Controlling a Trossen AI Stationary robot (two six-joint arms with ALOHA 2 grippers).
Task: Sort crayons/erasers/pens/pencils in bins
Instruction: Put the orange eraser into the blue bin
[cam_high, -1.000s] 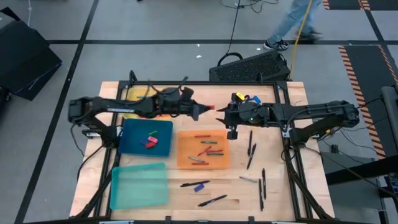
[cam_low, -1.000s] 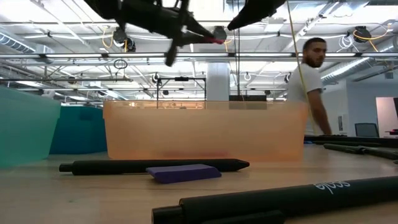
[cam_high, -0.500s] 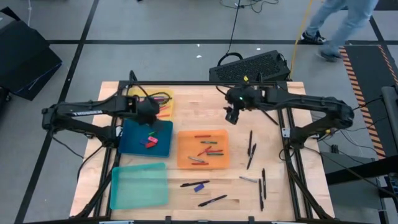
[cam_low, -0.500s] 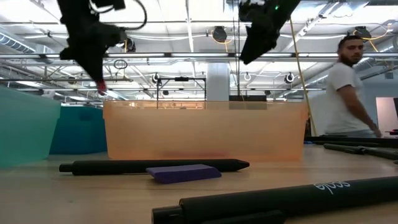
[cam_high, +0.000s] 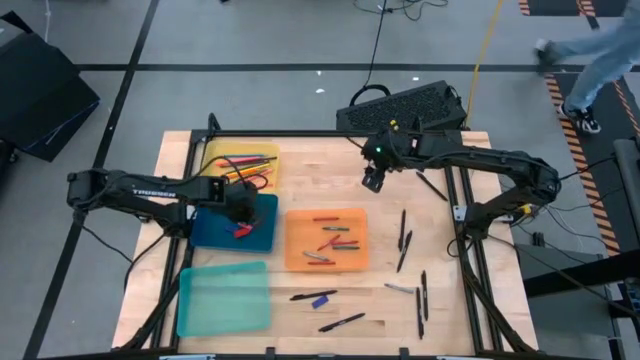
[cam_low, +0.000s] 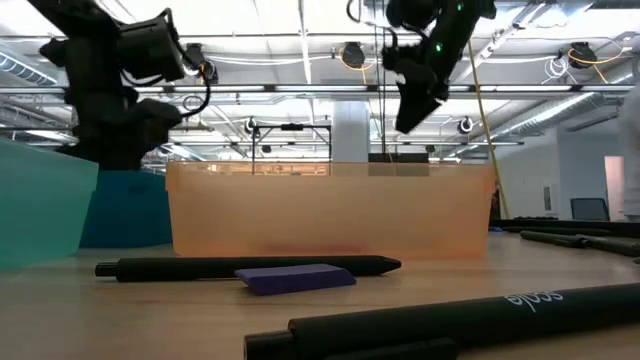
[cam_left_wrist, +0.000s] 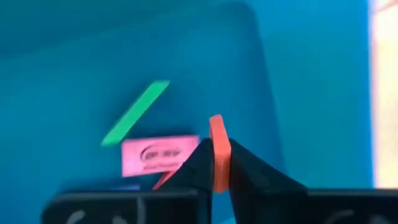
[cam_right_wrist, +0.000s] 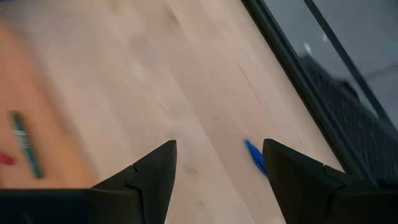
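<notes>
The left gripper (cam_left_wrist: 219, 171) pinches an orange-red eraser (cam_left_wrist: 218, 152) above the dark blue bin (cam_high: 262, 232); released off-centre, the eraser could bounce over the bin's wall at 3 o'clock onto the bench (cam_high: 310, 180). Only the left wrist view shows that pinch — while the right wrist view shows the right gripper (cam_right_wrist: 219, 163) spread, empty.

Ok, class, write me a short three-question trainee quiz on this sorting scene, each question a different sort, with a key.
1. True or false: the left gripper is shut on an orange eraser.
2. That gripper hangs over which bin? A yellow bin B blue bin C teal bin
3. Fill in: the right gripper is ___ over bare table.

Key: 1 true; 2 B; 3 open.
</notes>
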